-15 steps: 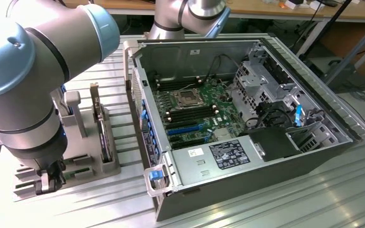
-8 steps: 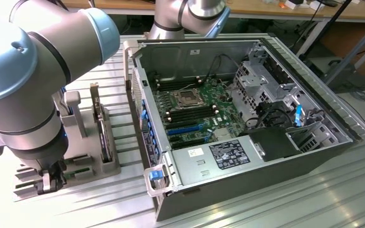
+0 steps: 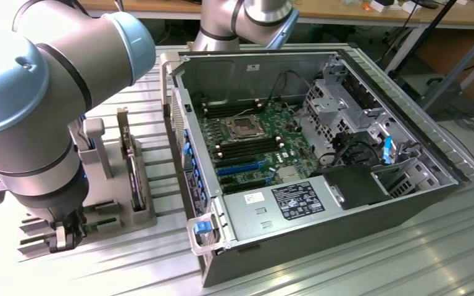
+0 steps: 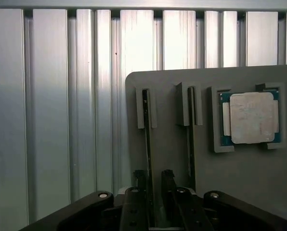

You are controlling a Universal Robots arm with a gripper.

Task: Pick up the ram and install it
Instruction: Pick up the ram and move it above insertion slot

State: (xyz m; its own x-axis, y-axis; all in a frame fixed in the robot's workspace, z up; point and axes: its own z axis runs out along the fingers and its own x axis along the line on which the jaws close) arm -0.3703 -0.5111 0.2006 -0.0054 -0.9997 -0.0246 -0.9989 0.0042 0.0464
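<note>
**Wrist view: hand straddles the edge-side ram in its holder**

Open room first: the ribbed metal counter (image 4: 61, 120) runs bare beyond the gray holder plate (image 4: 206, 79). The plate's rounded corner and straight edge lie just beside the slot that carries the ram (image 4: 147, 139).

In the exterior view the holder sits on the counter between the robot arm (image 3: 47, 92) and the open computer case (image 3: 181, 117). The case's side wall rises close by on the exterior view's right of the holder. The arm's thick joints hang over the holder on the exterior view's left. A larger card (image 3: 131, 163) stands upright in the holder, between the arm and the case wall. Inside the case the motherboard (image 3: 253, 148) lies face up, walled in on all sides, with cables and drive cages on the exterior view's right.

On the plate, the ram stands on edge in its slot. A second ram (image 4: 190, 134) stands in a parallel slot next to it, and a square processor chip (image 4: 252, 118) rests in a recess beyond that.

The hand (image 4: 154, 174) is down over the middle of the edge-side ram, with the stick running between its fingers (image 4: 168, 179). The hand is released, not clamped: one finger is close against the stick, and a strip of gray plate shows between the stick and the other.
</note>
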